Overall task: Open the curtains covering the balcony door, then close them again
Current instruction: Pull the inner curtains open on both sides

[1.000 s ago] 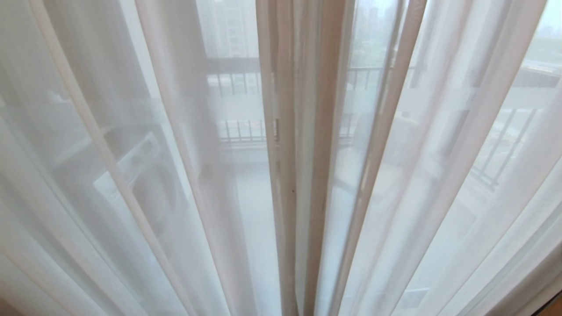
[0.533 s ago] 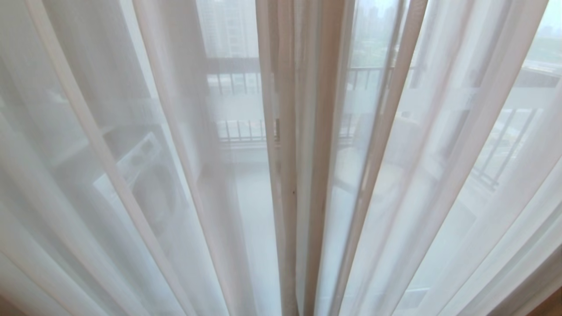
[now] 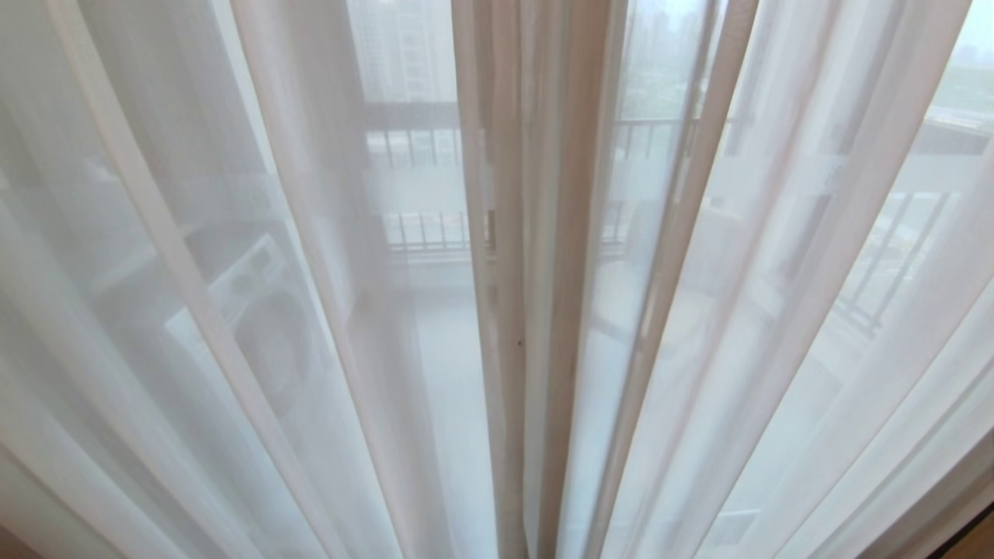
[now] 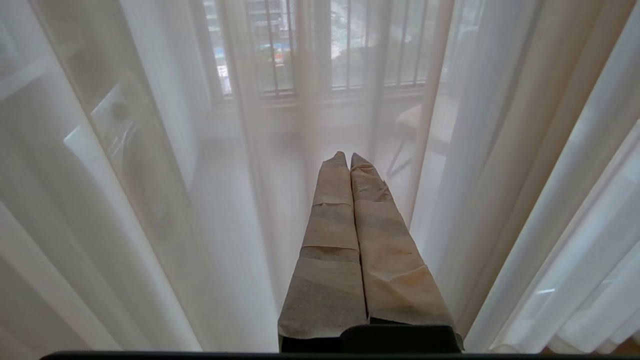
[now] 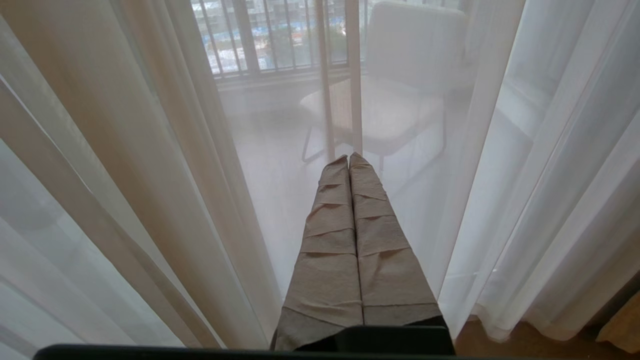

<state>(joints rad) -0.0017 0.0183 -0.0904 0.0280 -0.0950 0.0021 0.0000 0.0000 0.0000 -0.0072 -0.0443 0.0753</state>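
White sheers (image 3: 311, 310) fill the head view in long pleats, drawn shut, their edges meeting in a bunched fold at centre. Through the fabric show, dimly, a railing (image 3: 419, 233) and a washing machine (image 3: 256, 310) on the left. No container is in view. Neither arm appears in the head view. Only the wrist views show the grippers. The left gripper (image 4: 348, 156) has its tape-wrapped fingers (image 4: 330, 235) pressed together, holding nothing, tips just before the sheers. The right gripper (image 5: 349, 156) is likewise closed and empty; beyond it, through the cloth, stands a pale chair (image 5: 395, 95), plainest in this view. A strip of floor (image 5: 530, 345) shows beneath the hem.
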